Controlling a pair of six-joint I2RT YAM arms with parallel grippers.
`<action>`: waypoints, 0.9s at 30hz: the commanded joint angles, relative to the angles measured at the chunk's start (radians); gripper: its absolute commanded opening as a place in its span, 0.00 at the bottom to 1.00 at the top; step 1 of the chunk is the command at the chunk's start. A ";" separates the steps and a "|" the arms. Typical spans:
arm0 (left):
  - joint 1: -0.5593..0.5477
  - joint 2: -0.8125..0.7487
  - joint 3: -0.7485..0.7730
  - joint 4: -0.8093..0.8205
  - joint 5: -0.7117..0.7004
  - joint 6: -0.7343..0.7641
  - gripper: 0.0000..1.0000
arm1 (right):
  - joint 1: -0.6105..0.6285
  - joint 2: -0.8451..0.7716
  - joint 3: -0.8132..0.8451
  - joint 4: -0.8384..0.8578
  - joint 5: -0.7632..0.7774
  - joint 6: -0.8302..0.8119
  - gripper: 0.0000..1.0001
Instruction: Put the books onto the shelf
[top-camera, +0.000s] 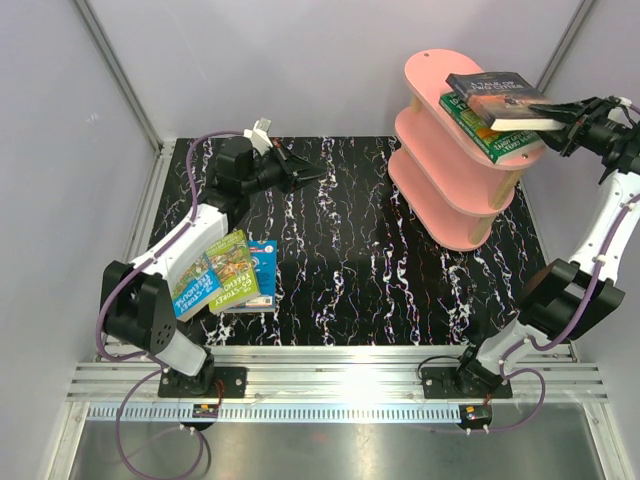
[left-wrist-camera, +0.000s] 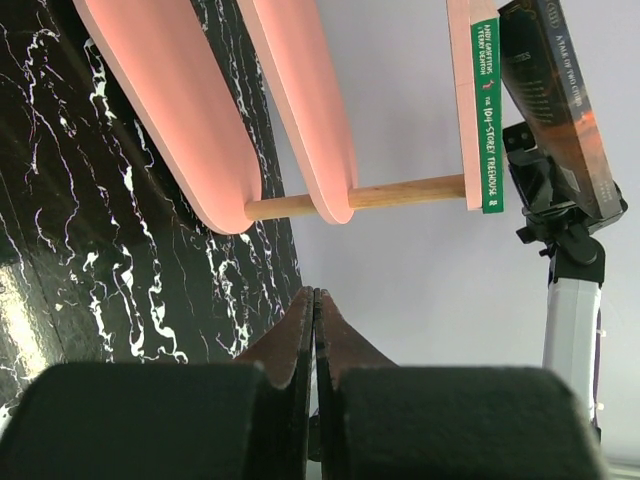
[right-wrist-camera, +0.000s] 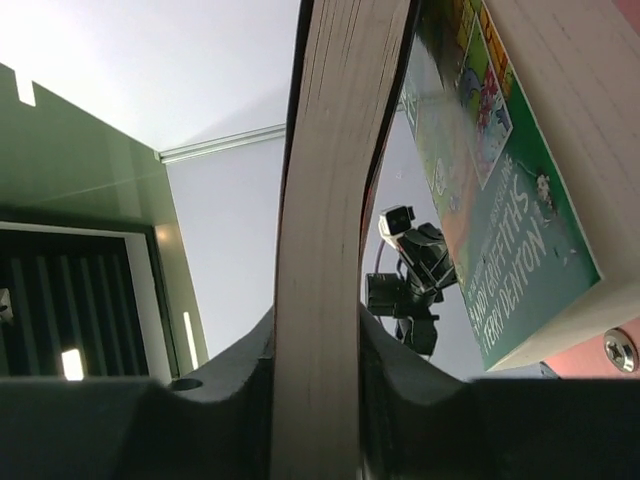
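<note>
The pink shelf (top-camera: 432, 140) stands at the back right. A green Treehouse book (top-camera: 478, 133) lies flat on its top tier. Slightly above it, tilted, is the dark grey book (top-camera: 500, 98), with my right gripper (top-camera: 562, 117) shut on its right edge. In the right wrist view the book's page edge (right-wrist-camera: 330, 150) fills the gap between the pads of that gripper (right-wrist-camera: 318, 330), and the green cover (right-wrist-camera: 480, 200) shows beside it. Three more books (top-camera: 236, 266) lie overlapped on the table at the left. My left gripper (top-camera: 305, 178) hovers shut and holds nothing (left-wrist-camera: 315, 296), facing the shelf (left-wrist-camera: 180, 100).
The table top (top-camera: 360, 250) is black marble with white veins. Grey walls close in at the back and both sides. An aluminium rail (top-camera: 340, 380) runs along the near edge. My left forearm (top-camera: 190, 240) passes over the left end of the lying books.
</note>
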 joint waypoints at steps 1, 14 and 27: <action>0.002 0.003 -0.010 0.068 0.030 -0.007 0.00 | -0.019 -0.043 0.048 0.059 -0.056 0.019 0.41; 0.002 0.026 -0.004 0.071 0.038 -0.012 0.00 | -0.061 -0.037 0.031 0.062 -0.053 0.017 1.00; 0.000 0.072 0.018 0.077 0.050 -0.029 0.00 | -0.093 0.142 0.395 -0.638 0.098 -0.481 1.00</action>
